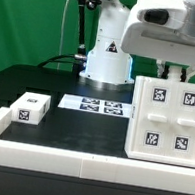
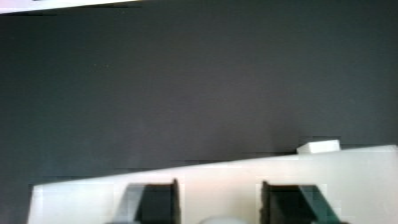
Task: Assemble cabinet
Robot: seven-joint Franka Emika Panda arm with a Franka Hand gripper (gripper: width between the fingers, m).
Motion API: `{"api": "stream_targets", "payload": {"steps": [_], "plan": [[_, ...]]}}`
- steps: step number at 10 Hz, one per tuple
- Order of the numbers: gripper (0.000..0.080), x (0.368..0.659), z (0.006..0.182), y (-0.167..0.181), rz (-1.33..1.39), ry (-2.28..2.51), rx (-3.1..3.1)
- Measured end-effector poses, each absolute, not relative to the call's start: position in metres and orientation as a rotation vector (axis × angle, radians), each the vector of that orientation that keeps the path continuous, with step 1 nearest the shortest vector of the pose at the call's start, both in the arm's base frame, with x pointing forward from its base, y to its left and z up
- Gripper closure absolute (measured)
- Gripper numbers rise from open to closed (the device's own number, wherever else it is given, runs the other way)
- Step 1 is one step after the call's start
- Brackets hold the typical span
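Gripping the cabinet body [image 1: 165,121] by its top knob: gripper [image 1: 173,74] clamped, fingers [image 2: 157,200] either side of the knob, probably to steady it upright on the counter [image 1: 27,80]. 1 small block [image 1: 29,108] lies well apart from the gripper.

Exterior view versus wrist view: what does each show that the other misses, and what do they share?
Exterior view only: the arm's base and the tags on the small white block and the cabinet body. Wrist view only: the fingers close up, standing apart at the body's white top knob. Both: the gripper, cabinet body and dark table.
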State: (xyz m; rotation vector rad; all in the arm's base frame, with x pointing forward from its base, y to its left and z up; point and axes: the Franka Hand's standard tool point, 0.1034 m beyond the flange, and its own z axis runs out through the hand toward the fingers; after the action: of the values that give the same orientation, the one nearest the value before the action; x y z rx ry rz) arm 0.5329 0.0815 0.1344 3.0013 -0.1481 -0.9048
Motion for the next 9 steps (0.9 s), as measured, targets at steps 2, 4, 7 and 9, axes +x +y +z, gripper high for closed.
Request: {"api": "stream_targets", "payload": {"steps": [2,4,7,9], "plan": [[0.0578,0.5328,0.1341,0.0815,-0.905,-0.148,3.001],[0.0227,0.5326,0.1339,0.0815,-0.906,-0.148,3.001],[0.0011,0.5324,0.1338,0.0815,-0.906,-0.148,3.001],[0.0003,0.5324,0.1338,0.0815,-0.907,-0.148,3.001]]}}
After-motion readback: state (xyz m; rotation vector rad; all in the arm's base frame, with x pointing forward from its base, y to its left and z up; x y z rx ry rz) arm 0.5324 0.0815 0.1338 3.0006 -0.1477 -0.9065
